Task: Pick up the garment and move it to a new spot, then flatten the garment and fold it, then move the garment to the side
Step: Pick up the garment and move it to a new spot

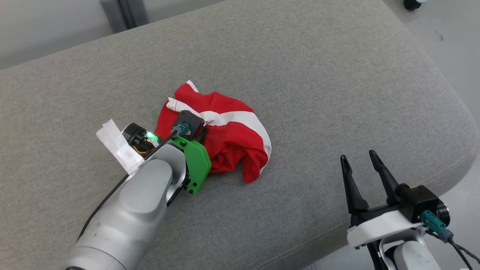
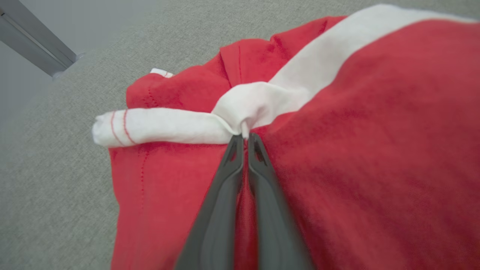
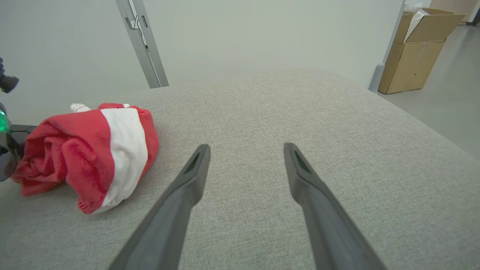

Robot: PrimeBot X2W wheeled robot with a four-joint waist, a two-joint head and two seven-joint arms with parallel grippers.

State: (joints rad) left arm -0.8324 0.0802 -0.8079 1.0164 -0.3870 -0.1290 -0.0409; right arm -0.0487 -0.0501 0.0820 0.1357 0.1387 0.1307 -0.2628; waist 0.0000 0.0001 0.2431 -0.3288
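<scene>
My left claw (image 2: 244, 137) is clamped on the garment (image 2: 375, 131).

Its two fingers come together on a bunched fold of the white band, with cloth nipped between the tips. The red garment with its white stripe lies crumpled near the middle of the grey cushion (image 1: 318, 75), partly under my left wrist. My right claw (image 1: 357, 154) hangs well apart from it, near the cushion's front right edge, fingers spread wide over bare fabric. A cardboard box (image 3: 416, 48) stands on the floor beyond.
</scene>
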